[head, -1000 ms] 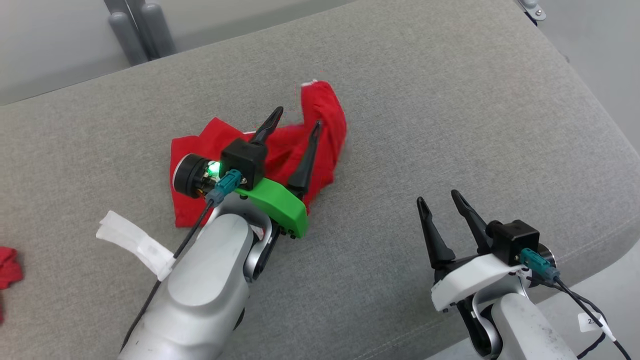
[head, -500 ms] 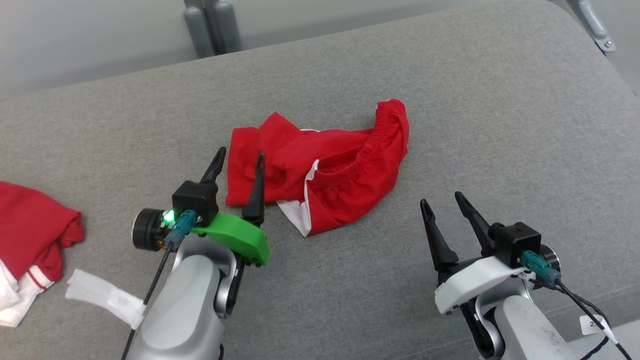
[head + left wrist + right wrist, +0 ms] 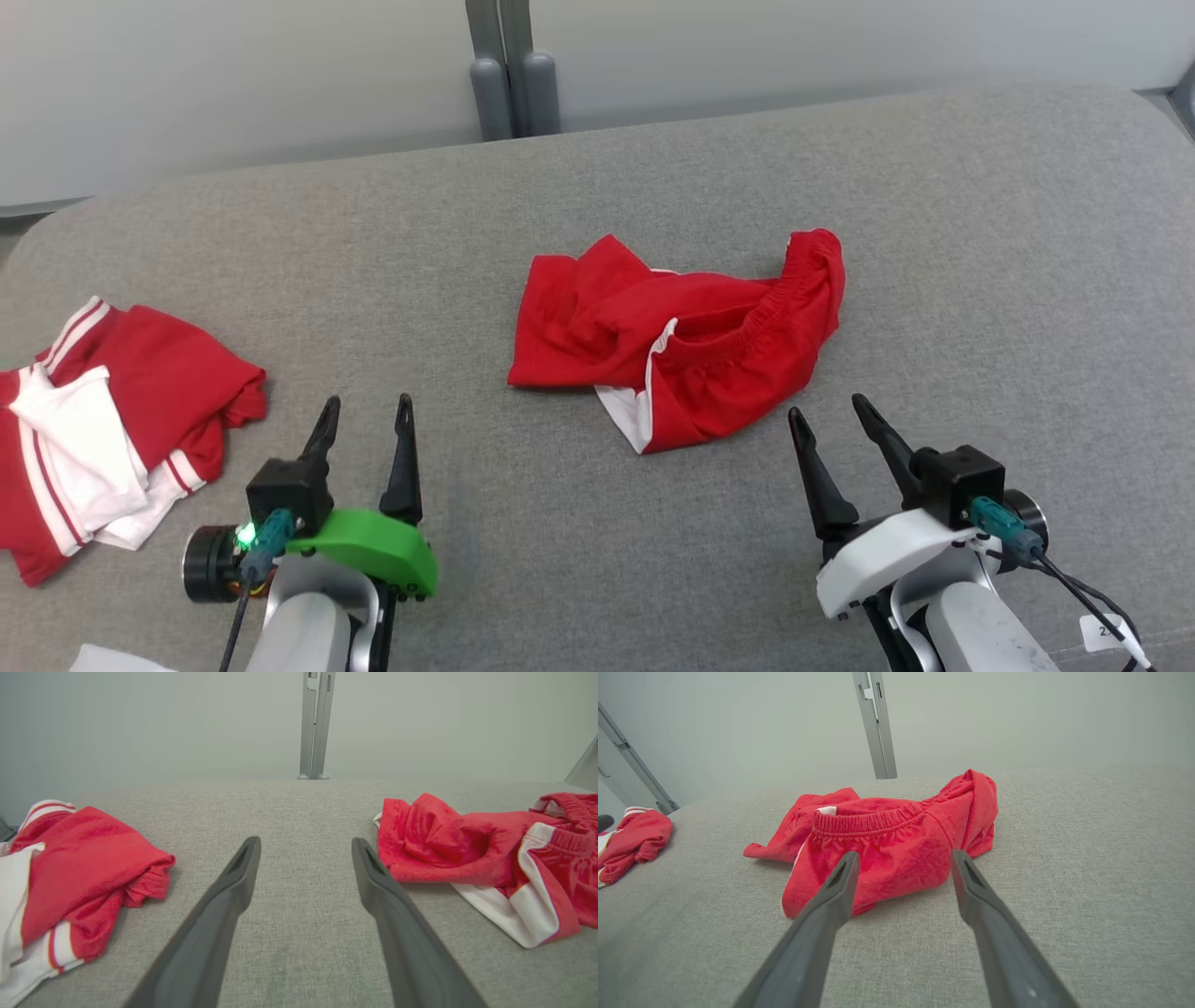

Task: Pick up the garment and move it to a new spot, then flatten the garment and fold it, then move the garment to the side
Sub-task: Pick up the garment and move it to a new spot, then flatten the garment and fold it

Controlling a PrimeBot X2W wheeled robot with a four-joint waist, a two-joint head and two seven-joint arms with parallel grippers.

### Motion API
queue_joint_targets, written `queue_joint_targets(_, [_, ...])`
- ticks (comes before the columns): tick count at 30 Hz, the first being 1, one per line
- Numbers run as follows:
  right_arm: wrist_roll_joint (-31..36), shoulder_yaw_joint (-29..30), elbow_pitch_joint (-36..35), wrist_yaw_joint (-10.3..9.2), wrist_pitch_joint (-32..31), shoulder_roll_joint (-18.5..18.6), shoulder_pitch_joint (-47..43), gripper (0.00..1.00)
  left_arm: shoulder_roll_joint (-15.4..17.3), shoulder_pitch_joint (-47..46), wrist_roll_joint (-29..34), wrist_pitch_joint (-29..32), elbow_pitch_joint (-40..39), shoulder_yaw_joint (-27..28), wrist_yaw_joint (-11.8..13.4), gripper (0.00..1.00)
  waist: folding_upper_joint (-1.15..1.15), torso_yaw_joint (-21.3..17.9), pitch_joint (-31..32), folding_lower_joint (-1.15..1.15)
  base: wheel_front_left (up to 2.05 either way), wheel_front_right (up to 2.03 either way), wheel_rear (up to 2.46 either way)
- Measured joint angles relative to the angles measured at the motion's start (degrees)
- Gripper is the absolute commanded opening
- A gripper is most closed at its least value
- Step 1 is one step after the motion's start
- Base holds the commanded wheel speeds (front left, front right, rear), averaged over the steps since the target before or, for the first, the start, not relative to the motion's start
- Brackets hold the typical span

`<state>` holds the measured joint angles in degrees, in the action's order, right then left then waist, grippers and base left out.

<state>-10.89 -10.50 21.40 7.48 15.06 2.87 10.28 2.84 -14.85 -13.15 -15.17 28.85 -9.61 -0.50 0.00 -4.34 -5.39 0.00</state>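
The garment (image 3: 691, 345), red shorts with an elastic waistband and white trim, lies crumpled in the middle of the grey padded surface (image 3: 597, 560). My left gripper (image 3: 366, 403) is open and empty, near and to the left of the shorts, apart from them. In the left wrist view the garment (image 3: 448, 844) lies to the right of the open left gripper (image 3: 304, 841). At the lower right my right gripper (image 3: 825, 407) is also open and empty, just short of the shorts' near edge. The right wrist view has the garment (image 3: 896, 849) straight ahead of the right gripper (image 3: 904, 854).
A second red and white garment (image 3: 112, 411) lies bunched at the surface's left edge, also seen as a red and white heap (image 3: 79, 868) and a far heap (image 3: 635, 840). Grey posts (image 3: 509, 84) stand behind the back edge. A white tag (image 3: 112, 658) hangs near my left arm.
My left gripper has drawn back from over the garment to the near left, still open. The head camera has swung, bringing the second garment into view. The right gripper has shifted and turned a little.
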Motion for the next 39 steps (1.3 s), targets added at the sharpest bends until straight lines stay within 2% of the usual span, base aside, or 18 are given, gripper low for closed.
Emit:
queue_joint_targets(10, [0.0,-0.5,0.9,0.0,0.0,0.0,-1.9,1.0,-0.1,9.7,1.1,0.0,-4.7,4.1,1.1,1.0,0.0,2.1,3.5,0.0,0.0,0.0,0.0])
queue_joint_targets(24, [-0.1,-0.7,1.1,0.0,0.0,0.0,-1.6,1.0,-0.1,11.1,0.3,0.0,-5.9,3.9,1.3,1.0,0.0,3.9,2.4,-0.01,0.0,0.0,0.0])
queue_joint_targets(39, [-0.1,-2.2,5.5,0.01,0.0,0.6,10.2,1.0,-0.1,8.6,-0.4,0.0,-5.4,0.6,2.0,1.0,0.0,10.3,-1.8,0.0,0.0,0.0,0.0])
